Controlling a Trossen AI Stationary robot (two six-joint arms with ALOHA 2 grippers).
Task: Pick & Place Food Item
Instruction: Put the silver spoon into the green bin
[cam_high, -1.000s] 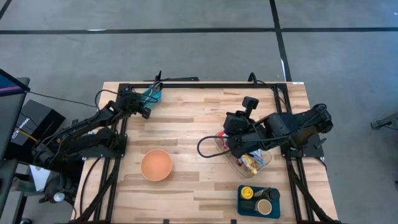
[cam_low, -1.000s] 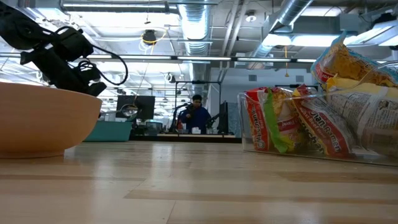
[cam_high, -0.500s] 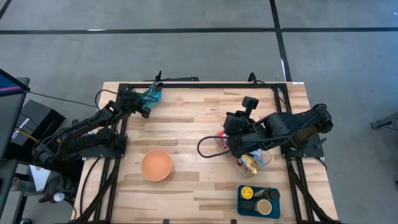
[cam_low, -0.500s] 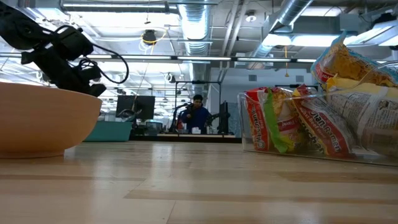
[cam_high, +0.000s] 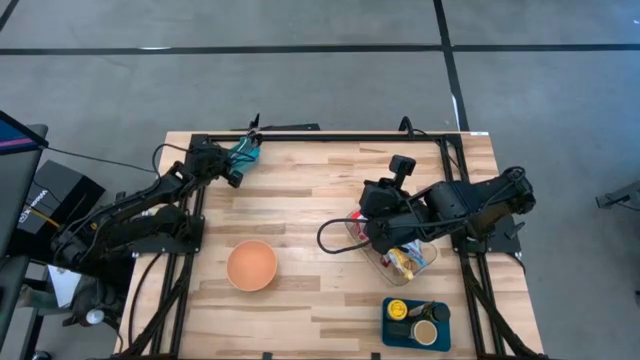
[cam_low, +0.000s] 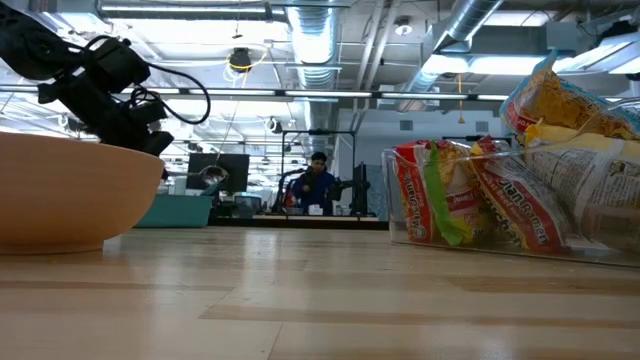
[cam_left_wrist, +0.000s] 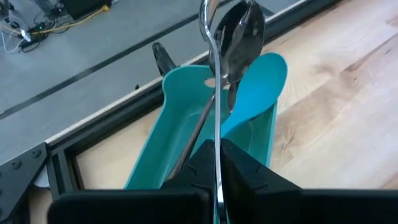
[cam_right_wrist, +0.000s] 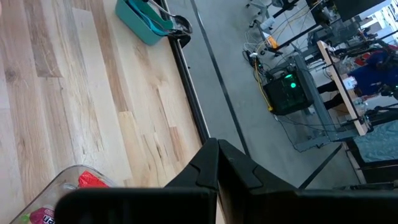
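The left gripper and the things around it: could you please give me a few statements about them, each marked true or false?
1. The left gripper is shut on a metal spoon. True.
2. The spoon is held over the teal holder at the table's far left corner. True.
3. The orange bowl holds a noodle packet. False: the bowl shows nothing inside; the packets sit in the clear container.
4. The right gripper is open around a packet. False: its fingers are shut and hold nothing, above the clear container.
5. The blue tray lies at the table's near right edge. True.
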